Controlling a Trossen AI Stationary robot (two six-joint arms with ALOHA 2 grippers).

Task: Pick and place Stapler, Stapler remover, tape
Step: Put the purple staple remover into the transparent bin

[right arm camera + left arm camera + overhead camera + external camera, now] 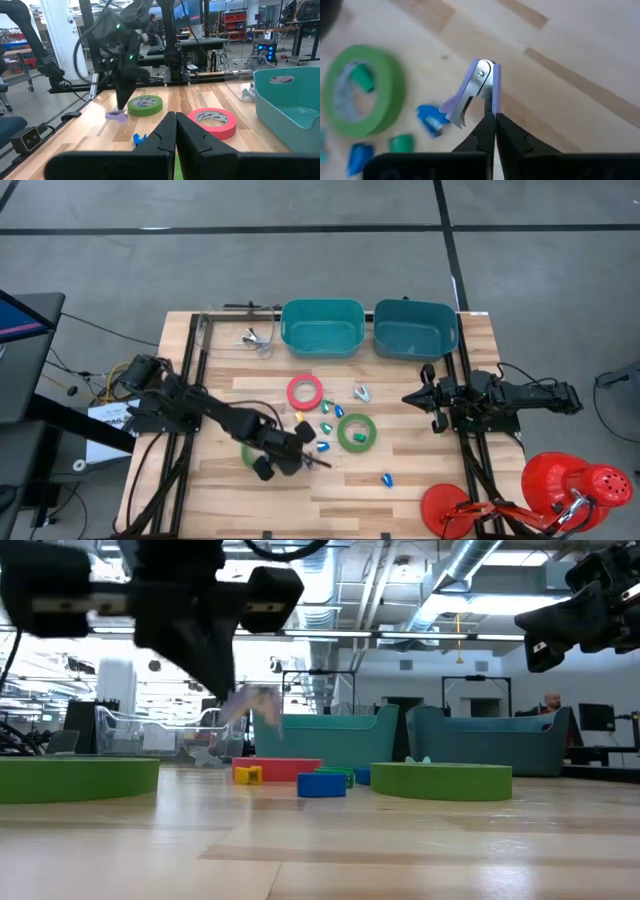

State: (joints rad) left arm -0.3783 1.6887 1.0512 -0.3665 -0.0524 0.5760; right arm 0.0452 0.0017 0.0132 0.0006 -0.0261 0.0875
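My left gripper (303, 454) is over the table's middle, shut on a lavender staple remover (481, 87) with metal claws. It also shows in the low view (255, 703) and the right wrist view (116, 115). A pink-red tape roll (305, 391) and a green roll (357, 432) lie flat on the table. A second green roll (248, 453) lies partly under my left arm. My right gripper (412, 397) is shut and empty at the right, above the table. I see no stapler. My left gripper pinches the free end of one lavender handle (491, 107) of the staple remover between its two fingertips. The remover's hinged end (483, 66) points away from the fingers, and its other claw (459, 116) stands free. The remover is lifted clear of the table.
Two teal bins (322, 326) (415, 329) stand at the far edge, with a clear container (232, 332) to their left. Several small blue, green and yellow pieces (325, 446) lie between the rolls. Red objects (560, 485) sit at the near right corner.
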